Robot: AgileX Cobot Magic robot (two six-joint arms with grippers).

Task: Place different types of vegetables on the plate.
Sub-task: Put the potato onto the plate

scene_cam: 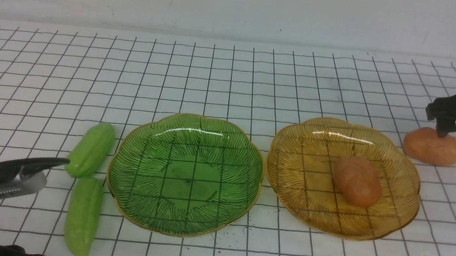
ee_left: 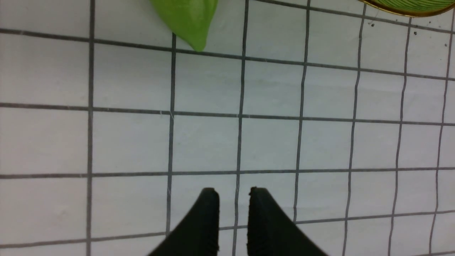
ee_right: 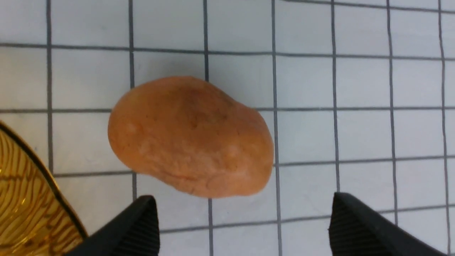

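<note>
Ana: How many veggies can you count?
Ben: Four. Two are green gourds, the far gourd (scene_cam: 91,149) and the near gourd (scene_cam: 82,216). Two are potatoes.
Ana: Where are the gourds?
Ben: They lie end to end on the white grid sheet (scene_cam: 233,81). They are just beside the left pincer (ee_left: 233,193), on the side where the right pincer is. One pointy gourd tip shows ahead of the left pincer. I cannot tell which gourd it belongs to.
Ana: Is that pincer holding something?
Ben: No. Its two fingers are nearly together, with a thin gap and nothing in it.
Ana: And the right pincer (ee_right: 242,201)?
Ben: Its fingers are spread wide and it holds nothing. The loose potato (ee_right: 188,137) lies on the sheet right below it, just ahead of the fingertips.
Ana: Where is the other one?
Ben: The second potato (scene_cam: 357,181) lies in the amber plate (scene_cam: 294,152). That plate is near the right pincer, on the side toward the left pincer.
Ana: How many plates?
Ben: Two. The green plate (scene_cam: 131,185) sits between the gourds and the amber plate, just beside the gourds.
</note>
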